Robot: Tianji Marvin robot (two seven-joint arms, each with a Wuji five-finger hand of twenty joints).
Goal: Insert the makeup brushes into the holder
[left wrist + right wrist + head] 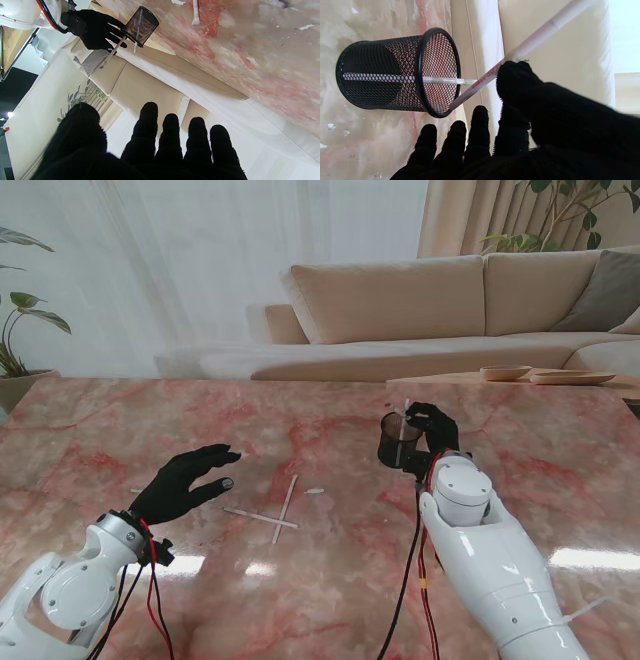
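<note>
Two black-gloved robot hands over a pink-red marbled surface (330,580). Right hand (432,430) sits on the right side, farther from me than its white forearm, w/ thumb and a finger pinched on a pale pink makeup brush (520,51); the other fingers (480,125) are loosely spread near the holder. The brush handle carries small red lettering, too blurred to read. Its lower tip sits right at the rim of the black mesh holder (395,75); can't tell if the tip is inside or just touching the rim. The holder stands upright on the surface just left of the right hand, approx. centre-right in the stand view (398,442). One white brush (402,78) is already inside the holder, its end poking out past the rim. Left hand (185,483) is on the left side, nearer to me, empty, fingers apart and stretched out, hovering above the surface. Between the two hands, two more thin white brushes (275,515) lie flat on the surface, crossing each other, w/ a small white scrap (315,491) just beside them. Beyond the surface: a beige sofa (420,305), sheer white curtains, green plants at both edges.
</note>
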